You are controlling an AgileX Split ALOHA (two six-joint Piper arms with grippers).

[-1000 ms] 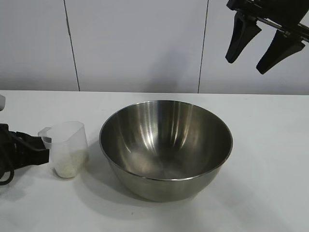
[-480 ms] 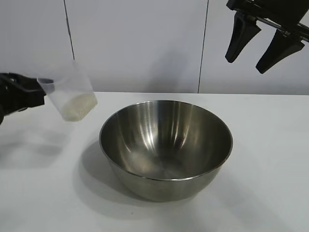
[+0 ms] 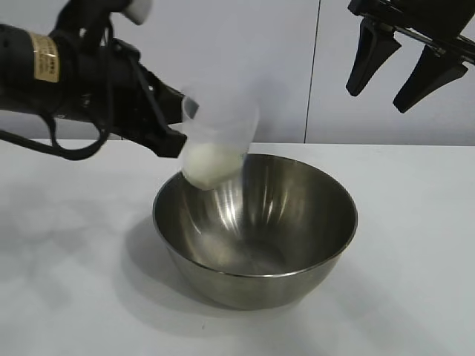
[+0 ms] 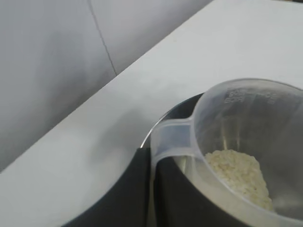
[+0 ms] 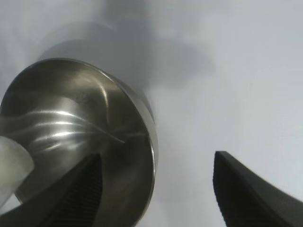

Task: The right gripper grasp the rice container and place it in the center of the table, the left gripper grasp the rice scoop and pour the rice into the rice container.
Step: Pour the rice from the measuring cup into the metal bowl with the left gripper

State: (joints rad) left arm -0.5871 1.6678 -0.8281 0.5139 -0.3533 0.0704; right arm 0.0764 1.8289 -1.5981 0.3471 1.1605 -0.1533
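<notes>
Two tools: left tool [image 3: 172, 119] holds rice scoop [image 3: 217, 141] over rice container [image 3: 255, 230].

The left gripper [image 4: 152, 189] clamps the rice scoop [image 4: 246, 142], rice [image 4: 239, 175] inside.

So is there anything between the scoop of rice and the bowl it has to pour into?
Nothing visible. The left end effector holds the scoop over the bowl's near-left rim, rice not yet poured. The right end effector hangs open, well above and to the right.
</notes>
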